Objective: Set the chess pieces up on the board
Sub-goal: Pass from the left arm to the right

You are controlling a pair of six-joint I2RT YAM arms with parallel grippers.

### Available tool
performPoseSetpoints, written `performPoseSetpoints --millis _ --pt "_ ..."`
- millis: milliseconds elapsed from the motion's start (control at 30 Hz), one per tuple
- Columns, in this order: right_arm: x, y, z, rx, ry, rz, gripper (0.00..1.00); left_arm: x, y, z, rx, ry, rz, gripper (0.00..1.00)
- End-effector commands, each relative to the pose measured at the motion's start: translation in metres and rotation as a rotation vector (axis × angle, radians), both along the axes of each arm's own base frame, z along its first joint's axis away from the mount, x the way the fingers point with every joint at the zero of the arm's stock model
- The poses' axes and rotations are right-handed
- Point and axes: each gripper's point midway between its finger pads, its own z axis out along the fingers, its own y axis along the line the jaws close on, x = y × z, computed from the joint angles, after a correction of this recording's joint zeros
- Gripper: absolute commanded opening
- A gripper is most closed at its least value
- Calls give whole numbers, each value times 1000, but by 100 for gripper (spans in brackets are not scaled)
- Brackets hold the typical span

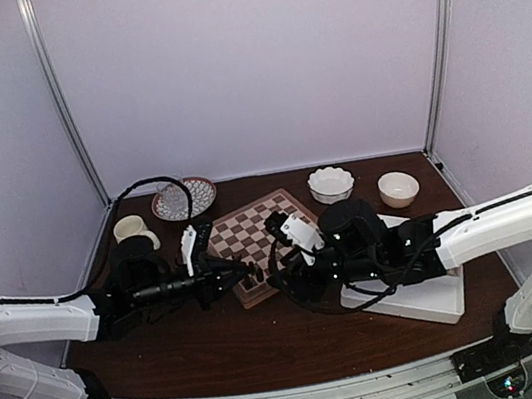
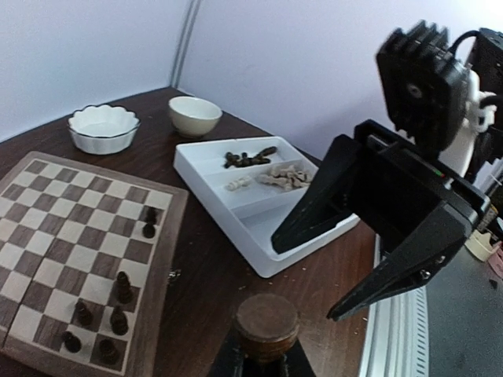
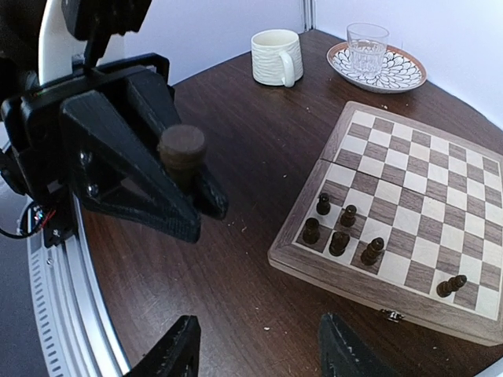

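Divided tray with chess pieces

light: soft, even, from overhead | glare: you see a pale sheen on the dark table | shadows: faint, short beside the board | focus: dark chess piece by the left wrist lens blurred | edges: wrist views bend slightly
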Motion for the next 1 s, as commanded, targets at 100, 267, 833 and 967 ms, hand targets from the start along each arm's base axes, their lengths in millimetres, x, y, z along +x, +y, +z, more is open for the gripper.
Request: performPoseSetpoints --millis 100,267,833,967 --pt "-9 -4 34 220 182 -81 54 -30 -31 8 5 -60 -246 0" --pt "-11 -1 27 226 279 -115 54 -33 -39 -2 84 -106 -238 0" --pt "-22 20 21 262 391 -54 50 -28 -44 -20 218 -187 -178 0" --pt "-24 26 17 262 408 -42 49 -28 -47 -23 238 -188 -179 0"
